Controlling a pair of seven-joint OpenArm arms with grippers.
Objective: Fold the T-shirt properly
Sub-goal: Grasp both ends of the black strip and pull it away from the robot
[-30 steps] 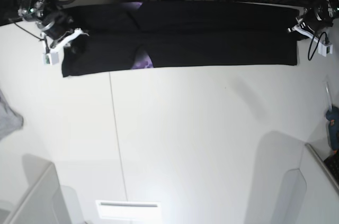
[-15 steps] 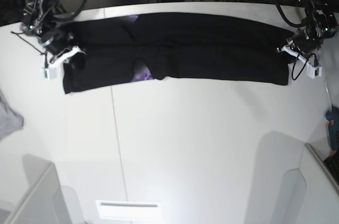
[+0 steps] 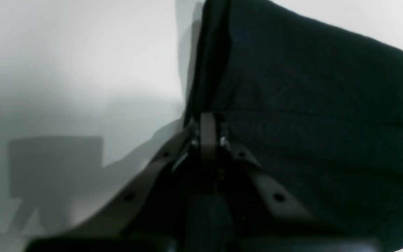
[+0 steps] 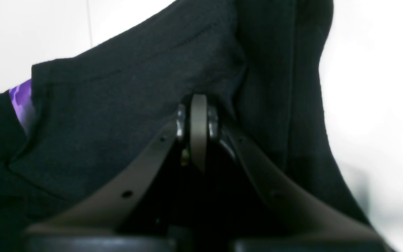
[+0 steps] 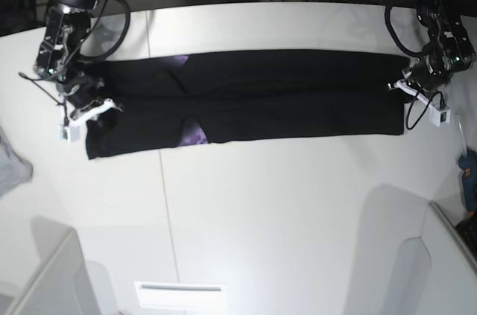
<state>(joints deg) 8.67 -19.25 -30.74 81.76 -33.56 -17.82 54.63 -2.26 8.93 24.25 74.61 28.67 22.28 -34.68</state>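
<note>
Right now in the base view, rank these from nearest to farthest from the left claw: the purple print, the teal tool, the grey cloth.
1. Teal tool, at the table's right edge, below the left claw.
2. Purple print, mid-shirt, on the T-shirt's front edge.
3. Grey cloth, far left edge.

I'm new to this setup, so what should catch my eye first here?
The T-shirt, a long black band stretched across the far side of the white table. The right hand and left hand are each shut on one end of it. A purple print patch peeks out near its front edge.
</note>
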